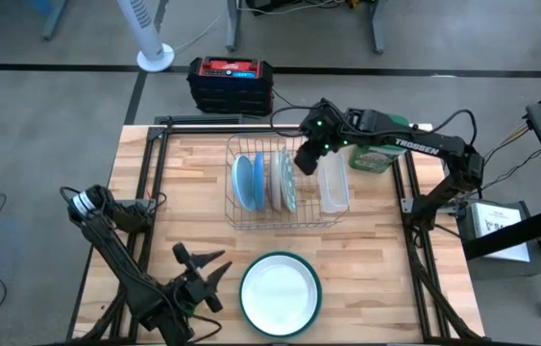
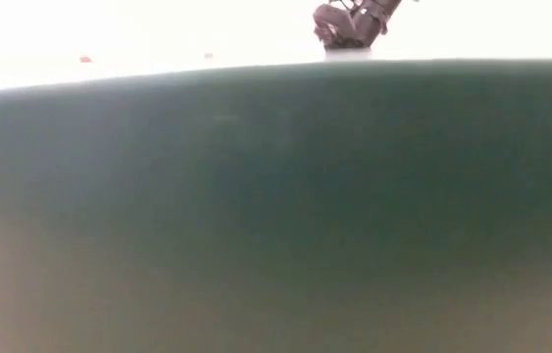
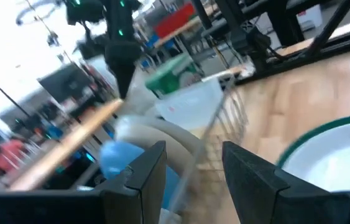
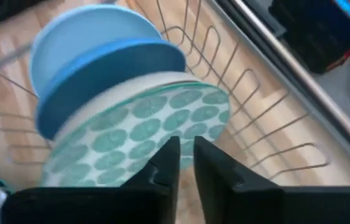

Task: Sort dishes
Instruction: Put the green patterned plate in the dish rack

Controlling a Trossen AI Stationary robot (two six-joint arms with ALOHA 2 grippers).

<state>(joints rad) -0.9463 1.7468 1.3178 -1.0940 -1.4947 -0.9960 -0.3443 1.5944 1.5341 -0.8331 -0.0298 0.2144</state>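
Note:
A wire rack at the table's middle holds plates standing on edge: light blue ones, a cream one and one with a teal-dotted face. My right gripper hangs over the rack's right part. Its fingers are a narrow gap apart, right at the dotted plate's rim. The large white plate with the teal rim lies flat near the front edge. To its left, my left gripper is held level and open, with nothing between its fingers. My right gripper comes at the dotted plate's upper rim slanting down from the table's right. Whether its fingertips touch the rim, I cannot tell. The plate stands on edge in the rack among the other plates.
A clear container lies along the rack's right side, with a green-lidded one behind it. A black and red case sits beyond the far edge. The large plate's teal side blocks almost the whole low view.

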